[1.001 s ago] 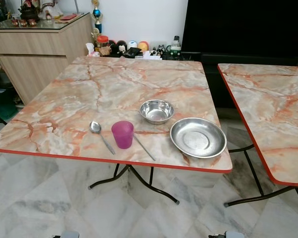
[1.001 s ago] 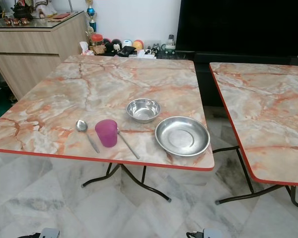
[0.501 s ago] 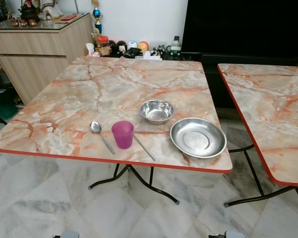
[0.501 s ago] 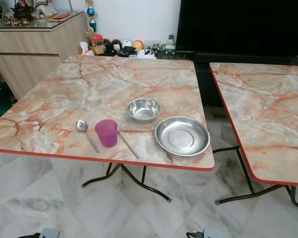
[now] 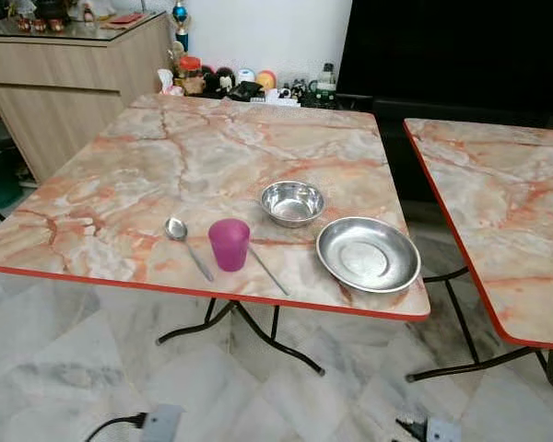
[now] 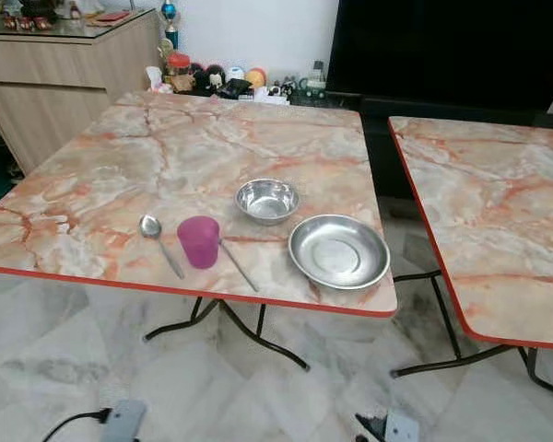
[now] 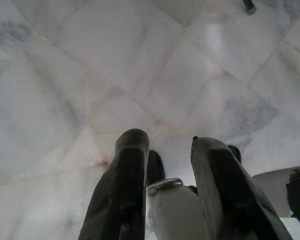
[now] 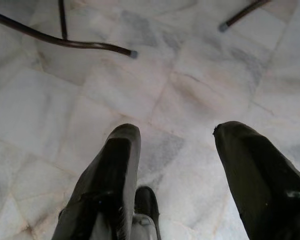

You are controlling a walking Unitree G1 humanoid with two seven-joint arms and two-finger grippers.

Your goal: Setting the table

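Nearest the robot, both arms are hanging idle over the pale marble-tiled floor (image 5: 64,368): the left gripper (image 7: 167,150) is showing its two black fingers parted with nothing between them, and the right gripper (image 8: 177,145) is likewise spread and empty, pointing at the floor near the table's dark metal folding legs (image 8: 80,44). Ahead, the square folding table with an orange-veined marble-pattern top and red edge (image 5: 120,175) is carrying the place setting along its near edge. From the robot's left to right, a stainless steel spoon (image 5: 186,245) is lying flat, a translucent magenta plastic cup (image 5: 229,244) is standing upright just beside it, a slim metal utensil handle (image 5: 267,271) is lying partly hidden behind the cup, and a wide shallow stainless steel plate (image 5: 368,254) is resting near the table's right corner. A small round stainless steel bowl (image 5: 292,203) is sitting just behind, between cup and plate. A second marble-pattern table (image 5: 498,203) is standing across a narrow gap to the right. Farther off, a wooden sideboard (image 5: 64,87) and a row of small jars and ornaments (image 5: 240,83) are lining the wall. The step in hand appears to be the approach; the next move calls for stepping close and raising one arm to an item. No writing is readable.
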